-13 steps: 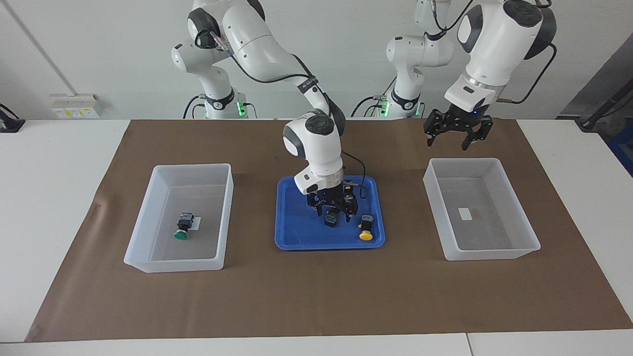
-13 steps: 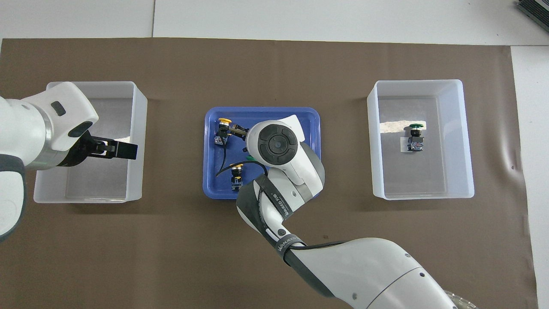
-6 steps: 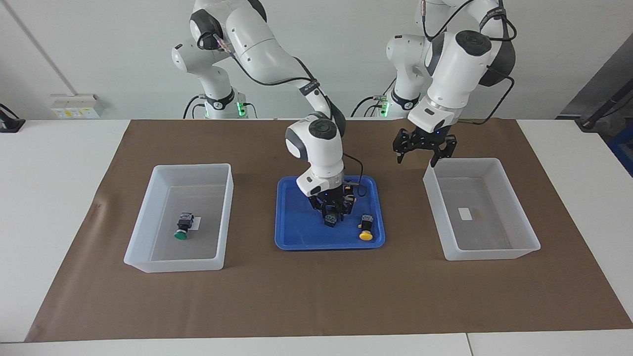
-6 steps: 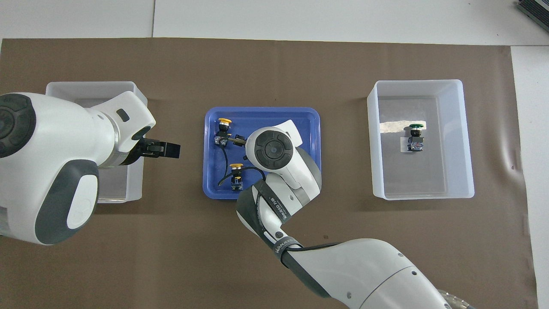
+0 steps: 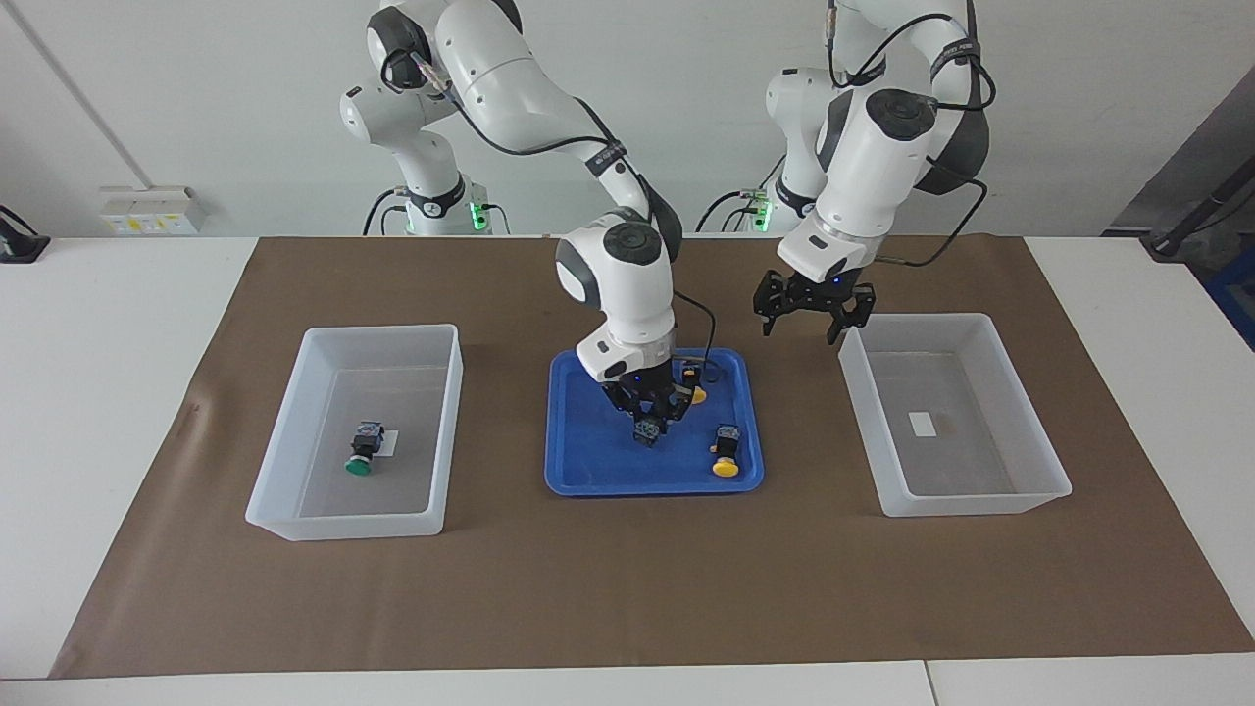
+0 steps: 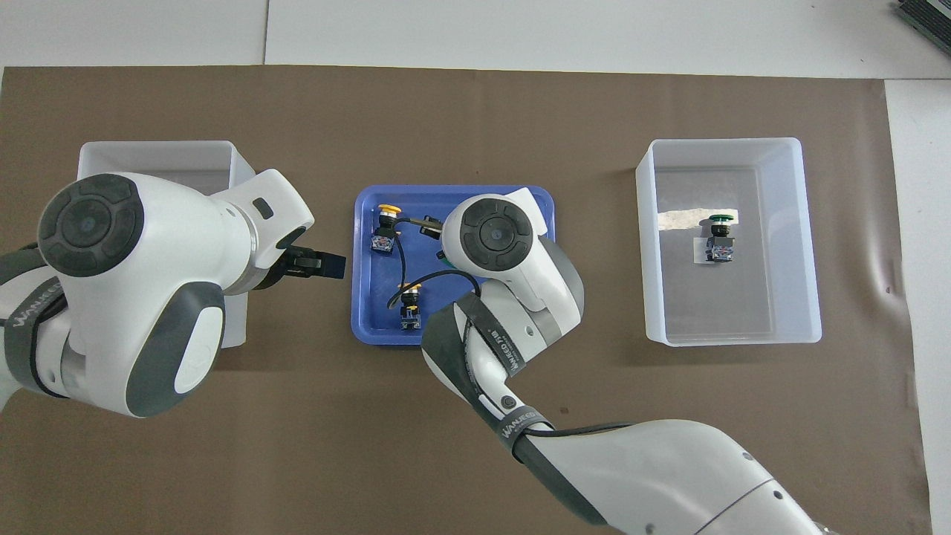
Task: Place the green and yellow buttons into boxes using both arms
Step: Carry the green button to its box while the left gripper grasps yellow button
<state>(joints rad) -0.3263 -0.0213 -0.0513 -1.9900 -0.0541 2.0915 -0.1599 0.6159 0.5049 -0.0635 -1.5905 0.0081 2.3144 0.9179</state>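
Both yellow buttons sit in the blue tray (image 5: 578, 471) at mid-table. One (image 6: 408, 303) lies at the tray's robot-side end, with the right arm's black cable (image 6: 397, 267) looped just beside it. The other yellow button (image 5: 726, 452) lies at the tray's end away from the robots.

Right gripper (image 5: 648, 424) is over the tray, clamped on a green button (image 5: 646, 431) but not yet lifting it. In the overhead view the right arm's wrist covers that button almost entirely.

Left gripper (image 5: 801, 327) hangs in the air, fingers spread and empty, over the brown mat (image 5: 627, 588) between the tray and the empty box (image 5: 1039, 456) at the left arm's end.

The box at the right arm's end (image 5: 284, 471) holds the other green button (image 5: 361, 453), lying by its sticker.

Versus 1 s ago: the right gripper has closed on the green button. The left gripper has swung from above its box toward the tray and come lower. Buttons elsewhere haven't moved.
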